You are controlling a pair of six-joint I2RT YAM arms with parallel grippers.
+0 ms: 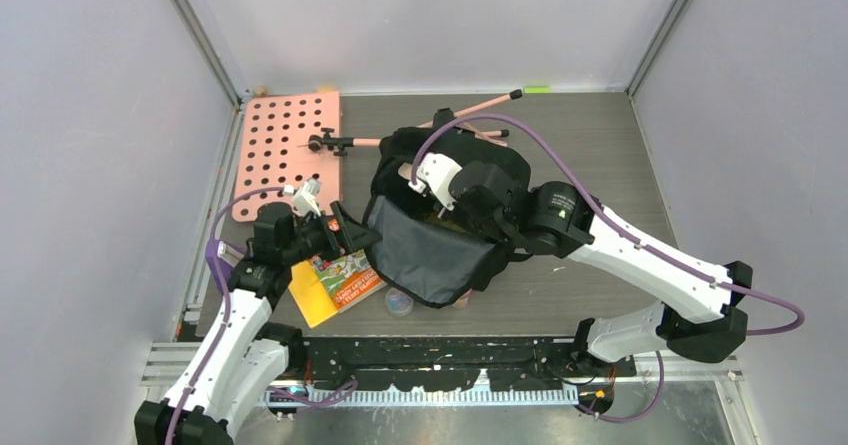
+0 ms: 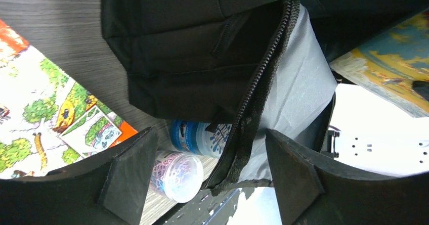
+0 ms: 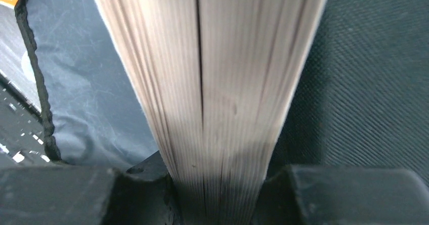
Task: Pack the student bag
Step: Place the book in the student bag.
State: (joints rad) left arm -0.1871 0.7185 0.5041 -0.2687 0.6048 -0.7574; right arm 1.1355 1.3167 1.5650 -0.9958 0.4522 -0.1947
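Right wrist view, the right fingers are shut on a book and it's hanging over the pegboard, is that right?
Not quite. The right fingers are shut on the book, but it is in the open bag, not over the pegboard: the right wrist view shows grey lining and black fabric either side of it.

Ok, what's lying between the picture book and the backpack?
A small clear tub of colourful bits stands there, next to a blue-and-white tub tucked partly under the backpack. The left wrist view shows both.
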